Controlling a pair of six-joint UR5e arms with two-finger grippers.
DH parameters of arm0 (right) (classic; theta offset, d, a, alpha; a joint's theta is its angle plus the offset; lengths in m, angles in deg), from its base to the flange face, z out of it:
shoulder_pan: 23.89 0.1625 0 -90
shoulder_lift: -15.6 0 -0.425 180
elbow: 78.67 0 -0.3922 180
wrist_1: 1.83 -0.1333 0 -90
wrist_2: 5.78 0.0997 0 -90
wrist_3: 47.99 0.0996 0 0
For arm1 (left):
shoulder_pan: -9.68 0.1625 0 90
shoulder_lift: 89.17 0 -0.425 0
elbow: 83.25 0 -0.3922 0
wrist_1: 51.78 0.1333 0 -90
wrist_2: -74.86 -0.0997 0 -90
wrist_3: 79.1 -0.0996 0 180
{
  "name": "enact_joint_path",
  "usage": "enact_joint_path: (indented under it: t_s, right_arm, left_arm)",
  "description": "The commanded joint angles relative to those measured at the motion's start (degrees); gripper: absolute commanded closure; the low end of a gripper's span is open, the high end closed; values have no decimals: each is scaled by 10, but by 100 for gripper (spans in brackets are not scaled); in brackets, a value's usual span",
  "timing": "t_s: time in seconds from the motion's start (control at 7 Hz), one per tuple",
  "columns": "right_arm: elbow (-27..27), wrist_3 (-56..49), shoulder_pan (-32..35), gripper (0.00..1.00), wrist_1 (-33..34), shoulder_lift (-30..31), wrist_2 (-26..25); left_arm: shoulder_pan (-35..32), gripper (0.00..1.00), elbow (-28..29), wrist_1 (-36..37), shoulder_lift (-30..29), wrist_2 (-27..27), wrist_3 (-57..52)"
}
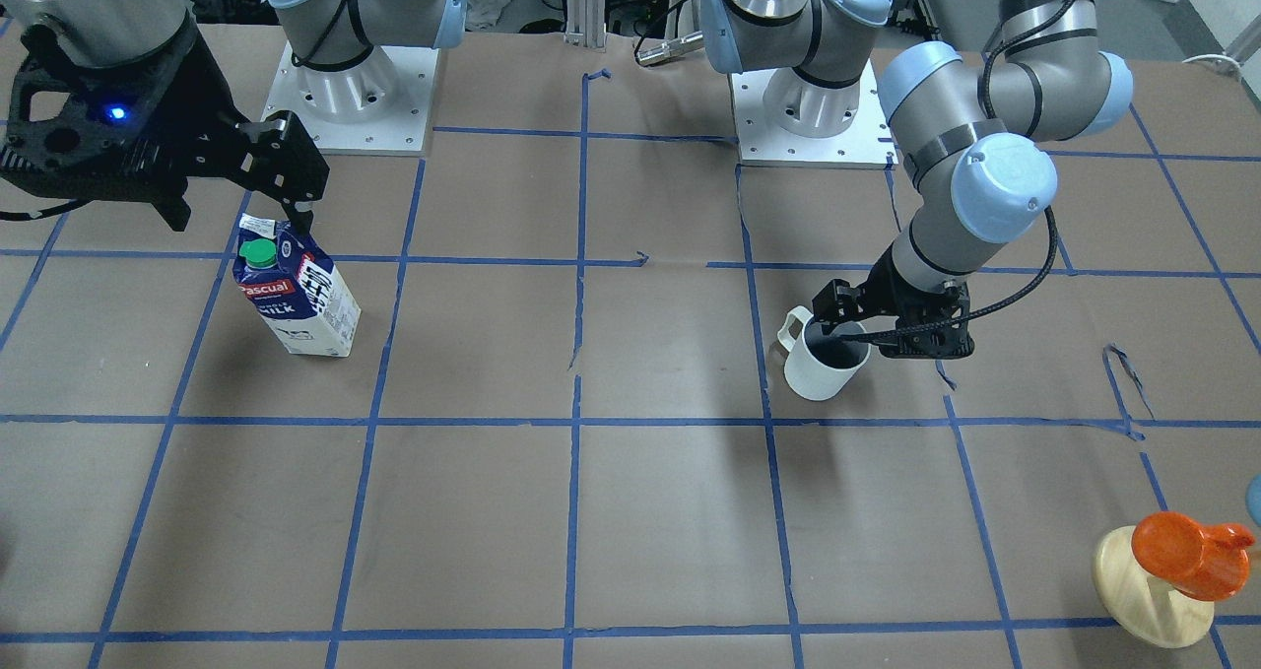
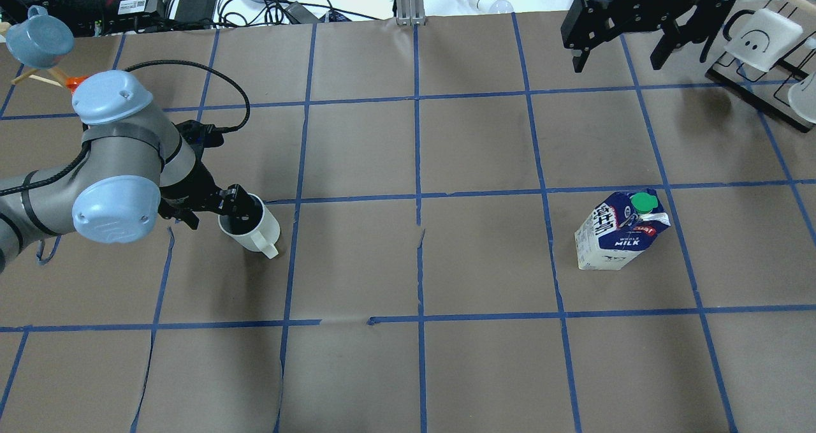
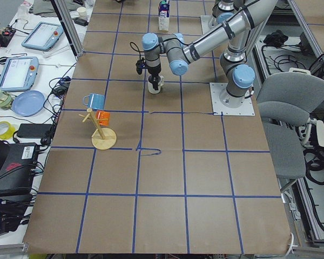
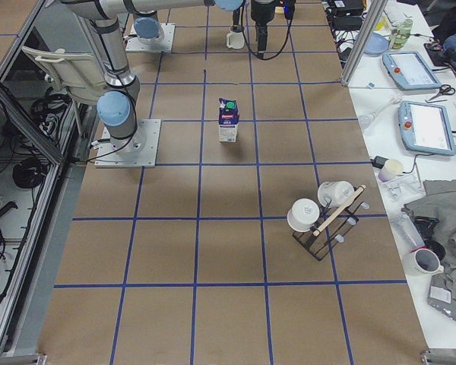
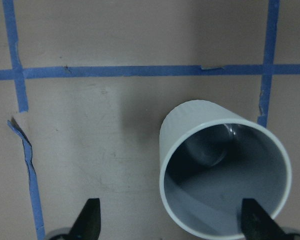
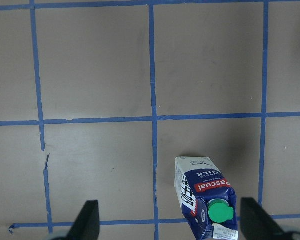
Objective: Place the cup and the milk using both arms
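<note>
The white cup (image 1: 823,366) stands upright on the brown table, handle away from the arm; it also shows in the overhead view (image 2: 254,230) and the left wrist view (image 5: 220,165). My left gripper (image 5: 172,226) is open just over it, with one finger above the cup's dark mouth and the other outside the wall. The milk (image 1: 296,295) stands upright with its green cap on top; it also shows in the overhead view (image 2: 618,232). My right gripper (image 6: 171,225) is open and empty, high above the table, with the milk (image 6: 207,197) below it near the frame's lower edge.
A wooden stand (image 1: 1148,590) with an orange cup (image 1: 1187,551) stands at a table corner on the left arm's side, and a blue mug (image 2: 38,34) hangs on it. A black rack with white mugs (image 2: 758,37) stands on the right arm's side. The arm bases (image 1: 355,98) stand at the robot's edge.
</note>
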Motion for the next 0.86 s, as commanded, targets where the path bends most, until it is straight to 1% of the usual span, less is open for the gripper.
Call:
enact_joint_path:
  t_s: [0.0,0.14,0.29,0.57,0.71]
  right_arm:
    - [0,0,0,0,1,0,0]
    - [0,0,0,0,0,0,0]
    - [0,0,0,0,1,0,0]
    - [0,0,0,0,0,0,0]
    - [0,0,0,0,1,0,0]
  left_arm:
    - [0,49,4,20,-20,0,-10]
    - [0,83,3,20,-22,3,-8]
    - [0,100,4,20,-22,3,-2]
    - [-4,100,11,21,-20,3,7]
    - [-8,100,34,19,-16,6,32]
